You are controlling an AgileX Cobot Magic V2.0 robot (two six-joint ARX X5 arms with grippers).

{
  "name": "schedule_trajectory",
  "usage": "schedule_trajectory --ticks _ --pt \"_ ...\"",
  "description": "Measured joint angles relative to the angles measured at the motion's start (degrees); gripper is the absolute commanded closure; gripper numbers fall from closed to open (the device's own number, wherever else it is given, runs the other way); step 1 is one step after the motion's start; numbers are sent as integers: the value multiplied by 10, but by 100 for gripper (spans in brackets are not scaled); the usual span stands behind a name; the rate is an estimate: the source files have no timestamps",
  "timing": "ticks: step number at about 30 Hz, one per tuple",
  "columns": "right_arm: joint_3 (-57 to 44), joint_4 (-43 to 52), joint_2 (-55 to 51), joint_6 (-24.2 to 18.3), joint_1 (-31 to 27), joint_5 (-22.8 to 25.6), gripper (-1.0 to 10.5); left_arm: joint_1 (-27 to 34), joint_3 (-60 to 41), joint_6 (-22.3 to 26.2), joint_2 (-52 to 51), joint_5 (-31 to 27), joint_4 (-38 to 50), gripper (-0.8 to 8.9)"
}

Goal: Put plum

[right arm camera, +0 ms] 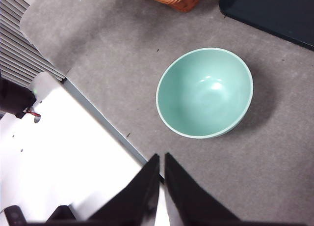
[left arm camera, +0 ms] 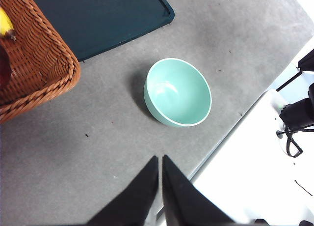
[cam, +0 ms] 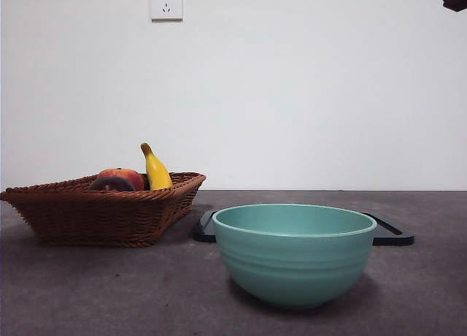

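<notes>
On the bench (cam: 73,292) in front of you, the bowl (cam: 294,253) stands nearest, a little to the right of centre, with the tray (cam: 392,235) lying flat just behind it and showing past both its sides. The basket (cam: 102,208) sits to the left of the bowl and further back, apart from it, close beside the tray's left end. In the basket you have the plum (cam: 112,184) at the front, the peach (cam: 125,177) just behind it, and the banana (cam: 156,169) leaning upright to their right.
</notes>
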Motion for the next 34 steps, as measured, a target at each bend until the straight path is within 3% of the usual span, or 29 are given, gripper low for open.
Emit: schedule_trajectory --ticks 13,16,23,29,34 --pt "0 0 0 0 0 0 941 0 0 8 -3 -10 14 804" --pt "0 0 0 0 0 0 941 14 -1 22 -24 -45 79 804" --pt "0 0 0 0 0 0 941 79 -33 33 -114 -100 340 804" --pt "0 0 0 0 0 0 941 131 -163 41 -234 -210 520 804" --pt "0 0 0 0 0 0 941 153 -277 42 -319 -296 578 804"
